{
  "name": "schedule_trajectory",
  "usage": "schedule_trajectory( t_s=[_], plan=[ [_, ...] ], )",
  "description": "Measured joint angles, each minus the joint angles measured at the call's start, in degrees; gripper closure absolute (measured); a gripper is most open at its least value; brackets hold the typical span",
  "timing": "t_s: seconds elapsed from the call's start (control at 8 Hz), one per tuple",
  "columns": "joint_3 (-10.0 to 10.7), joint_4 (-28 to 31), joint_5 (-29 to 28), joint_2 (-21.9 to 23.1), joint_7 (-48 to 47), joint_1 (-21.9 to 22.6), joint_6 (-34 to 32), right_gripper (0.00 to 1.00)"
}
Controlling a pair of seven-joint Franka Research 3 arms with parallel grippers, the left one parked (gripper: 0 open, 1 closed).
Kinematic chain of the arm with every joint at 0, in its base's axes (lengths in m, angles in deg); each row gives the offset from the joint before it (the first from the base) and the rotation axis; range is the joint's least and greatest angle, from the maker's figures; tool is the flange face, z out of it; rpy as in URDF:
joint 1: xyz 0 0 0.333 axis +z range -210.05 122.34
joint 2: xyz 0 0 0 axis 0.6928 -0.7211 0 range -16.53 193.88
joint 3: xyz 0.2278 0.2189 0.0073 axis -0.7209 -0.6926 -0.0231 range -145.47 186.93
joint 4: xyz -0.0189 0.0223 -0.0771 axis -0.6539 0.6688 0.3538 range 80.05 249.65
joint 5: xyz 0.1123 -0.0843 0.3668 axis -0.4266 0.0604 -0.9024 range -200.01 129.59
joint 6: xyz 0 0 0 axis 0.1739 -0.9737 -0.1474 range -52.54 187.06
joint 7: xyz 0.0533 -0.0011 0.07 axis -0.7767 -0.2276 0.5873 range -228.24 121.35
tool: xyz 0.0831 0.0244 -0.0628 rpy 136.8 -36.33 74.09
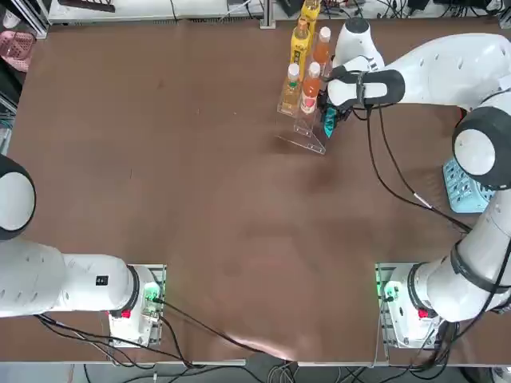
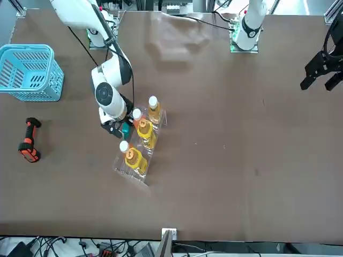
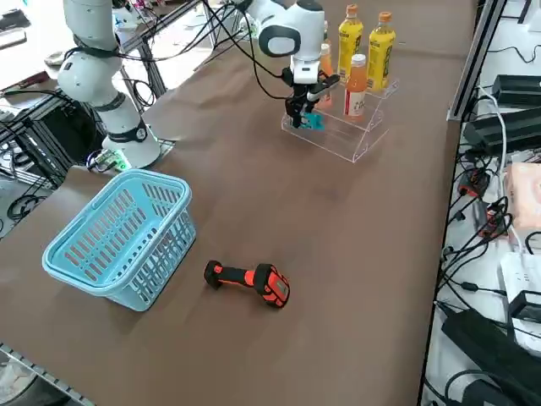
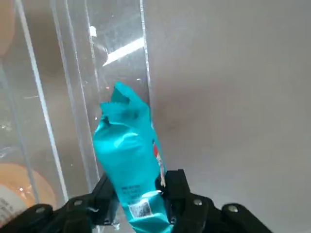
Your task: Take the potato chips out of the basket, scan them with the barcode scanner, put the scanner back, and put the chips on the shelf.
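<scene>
The fingers [image 4: 179,190] are closed in on a teal-blue packet, the potato chips [image 4: 130,160], one finger on each side of its lower part. Its crimped end points away from the grip, and I can see a small white printed patch between the fingers and a bit of red along one side. The right gripper [image 3: 304,100] has its packet down at the right-hand side of the clear stepped shelf [image 3: 342,139], by the bottles. From the wrist, the packet overlaps the shelf's clear edge, but I can't tell whether it touches the acrylic or hangs just above it.

Five drink bottles [image 3: 355,87] stand upright on the shelf: two yellow ones and three orange or amber ones with white caps. The shelf itself sits at an angle on the brown tabletop [image 3: 338,279], well out from the arm's base.

Over on the robot's right, the light blue basket [image 3: 127,233] stands on the tabletop, its lattice sides easy to make out. From overhead, part of it is hidden under the working right arm [image 1: 431,72]. The black and red-orange barcode scanner [image 3: 254,277] lies near the basket but apart from it, farther out from the robot's side of the table. Nothing is touching it except the tabletop.
</scene>
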Motion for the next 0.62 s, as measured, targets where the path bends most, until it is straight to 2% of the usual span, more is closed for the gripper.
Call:
schedule_trajectory(
  t_s=[0.62],
  plan=[
    [0.42,-0.17,0.01,0.47,3.00,-1.48,1.63,0.51]
  ],
)
